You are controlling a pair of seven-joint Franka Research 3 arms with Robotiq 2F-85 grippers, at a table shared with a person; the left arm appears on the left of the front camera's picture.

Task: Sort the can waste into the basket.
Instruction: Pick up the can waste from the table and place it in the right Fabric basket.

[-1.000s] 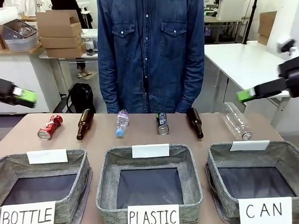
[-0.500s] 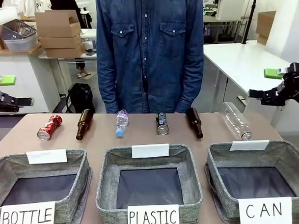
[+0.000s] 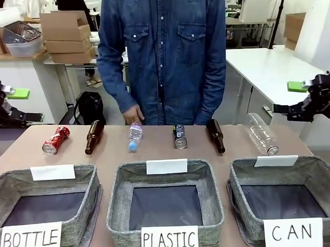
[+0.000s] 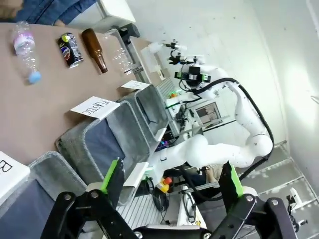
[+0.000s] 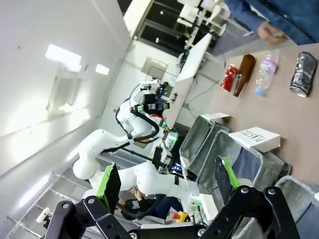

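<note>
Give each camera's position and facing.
Front: fixed between the arms, facing the person across the table; left gripper and right gripper at the edges.
Left wrist: looks sideways along the table at the right arm; own open fingers below.
Right wrist: mirrored, facing the left arm; open fingers below.
Both wrist views share the dark printed can.

Left brown bottle (image 3: 92,137), small plastic bottle (image 3: 134,134), right brown bottle (image 3: 215,135) and large clear bottle (image 3: 261,133) lie flat.

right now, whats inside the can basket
Nothing visible: the basket shows a bare dark bottom. The red can and dark can lie on the table. Its front wall and sign cover the near edge.
</note>
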